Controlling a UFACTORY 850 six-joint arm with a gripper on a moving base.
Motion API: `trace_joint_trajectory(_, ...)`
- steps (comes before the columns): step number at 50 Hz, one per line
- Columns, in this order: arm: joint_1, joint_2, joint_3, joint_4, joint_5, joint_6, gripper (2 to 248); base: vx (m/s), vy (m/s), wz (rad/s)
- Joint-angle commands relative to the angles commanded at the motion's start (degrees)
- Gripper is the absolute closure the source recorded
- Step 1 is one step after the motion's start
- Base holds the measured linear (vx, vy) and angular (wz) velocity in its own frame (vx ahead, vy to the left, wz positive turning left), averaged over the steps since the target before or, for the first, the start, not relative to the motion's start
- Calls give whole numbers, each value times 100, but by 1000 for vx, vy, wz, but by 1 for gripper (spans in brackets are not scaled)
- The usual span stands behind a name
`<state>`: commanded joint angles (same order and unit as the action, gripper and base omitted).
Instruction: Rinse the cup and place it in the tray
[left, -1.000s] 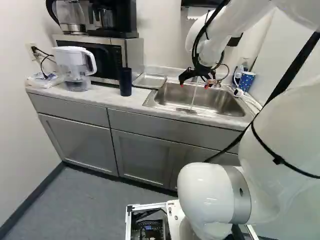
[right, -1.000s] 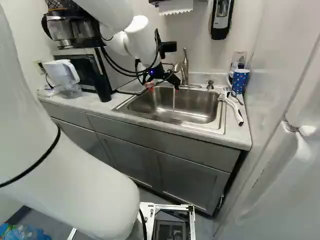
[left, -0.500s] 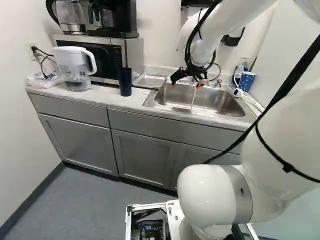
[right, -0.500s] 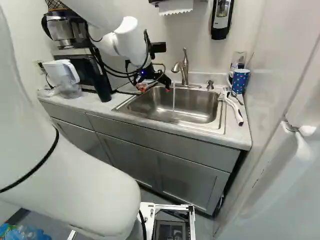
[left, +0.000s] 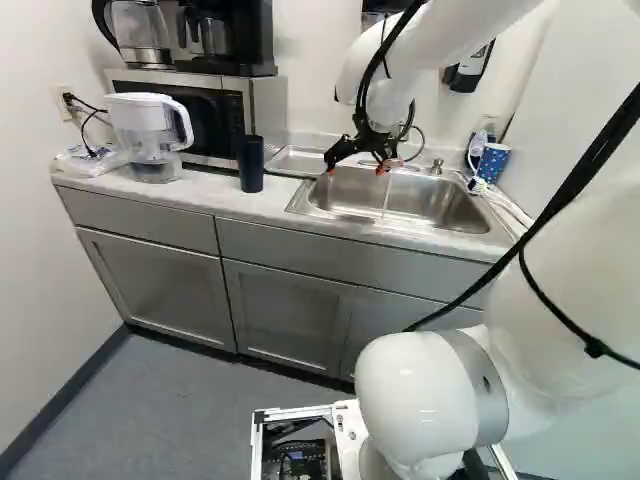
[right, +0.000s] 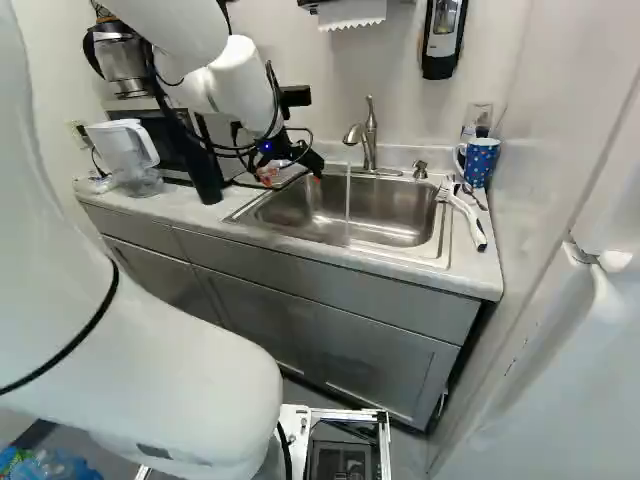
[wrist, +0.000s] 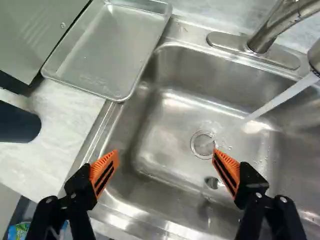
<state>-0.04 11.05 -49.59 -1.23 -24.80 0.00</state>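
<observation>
A: You have two cups on the counter: the dark cup (left: 251, 166) near your one tray (wrist: 107, 50), and the blue mug (right: 481, 160) at the sink's (right: 440, 257) other end. Which one the task means, you can't tell.

B: And your one gripper (left: 355, 168)?

A: Over the sink, its two fingers apart.

B: What's hard to see?

A: Your wrist view cuts off the dark cup and your one running faucet (right: 369, 140); neither cup's inside shows.
</observation>
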Motion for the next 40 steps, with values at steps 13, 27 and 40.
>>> trace_joint_trajectory(13,286,65,57,0,0,0,3,0,0,0)
trace_joint_trajectory(27,604,140,123,0,0,0,3,0,0,0)
trace_joint_trajectory(40,903,187,165,0,0,0,3,0,0,0)
